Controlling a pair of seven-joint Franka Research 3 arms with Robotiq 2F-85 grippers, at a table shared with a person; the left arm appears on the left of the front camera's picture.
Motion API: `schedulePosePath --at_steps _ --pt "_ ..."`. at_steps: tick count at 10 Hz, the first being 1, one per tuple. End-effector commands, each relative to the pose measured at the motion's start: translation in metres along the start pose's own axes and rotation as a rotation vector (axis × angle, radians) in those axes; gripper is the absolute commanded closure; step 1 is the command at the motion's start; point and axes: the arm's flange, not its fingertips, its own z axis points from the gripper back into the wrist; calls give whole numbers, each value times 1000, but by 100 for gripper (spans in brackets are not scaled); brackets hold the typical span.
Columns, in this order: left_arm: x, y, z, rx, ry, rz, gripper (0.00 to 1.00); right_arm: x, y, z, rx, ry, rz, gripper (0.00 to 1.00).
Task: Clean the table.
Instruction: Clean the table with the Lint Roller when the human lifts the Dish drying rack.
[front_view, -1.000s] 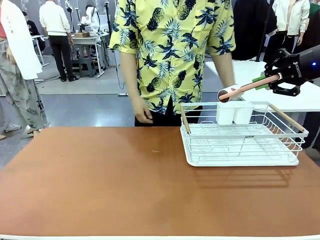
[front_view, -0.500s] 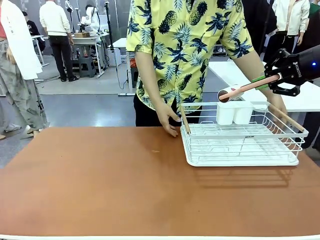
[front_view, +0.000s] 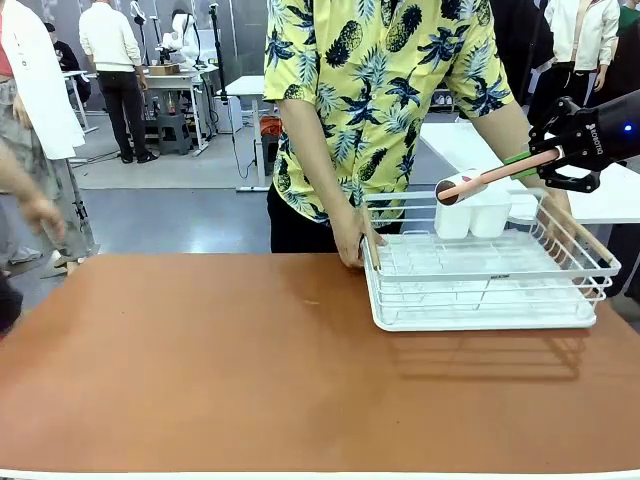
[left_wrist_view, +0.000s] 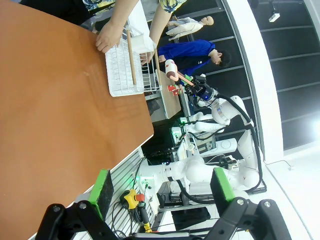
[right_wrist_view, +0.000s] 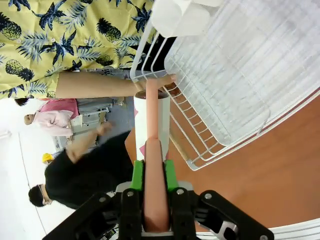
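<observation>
Front view: smooth reddish-brown table (front_view: 200, 380); right pincer (front_view: 524, 160) grips roller (front_view: 461, 187).

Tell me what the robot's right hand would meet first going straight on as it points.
The right hand, shut on the lint roller, aims across the dish rack. The roller's head would probably meet the person's hand on the rack's rim first; depth is unclear.

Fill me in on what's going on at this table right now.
A person in a pineapple shirt grips the white wire dish rack by both ends, at the far right of the table. The right gripper is shut on a pink-handled roller, held in the air above the rack's far side. The left gripper is open and holds nothing.
</observation>
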Motion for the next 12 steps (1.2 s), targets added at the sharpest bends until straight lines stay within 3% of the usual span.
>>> schedulePosePath --at_steps 1,11,12 --pt "-1 -4 3 -3 -3 -3 0 -1 0 -1 0 1 -2 100" --pt "-1 -4 3 -3 -3 -3 0 -1 0 -1 0 1 -2 100" --pt "-1 -4 3 -3 -3 -3 0 0 0 0 0 0 0 79"
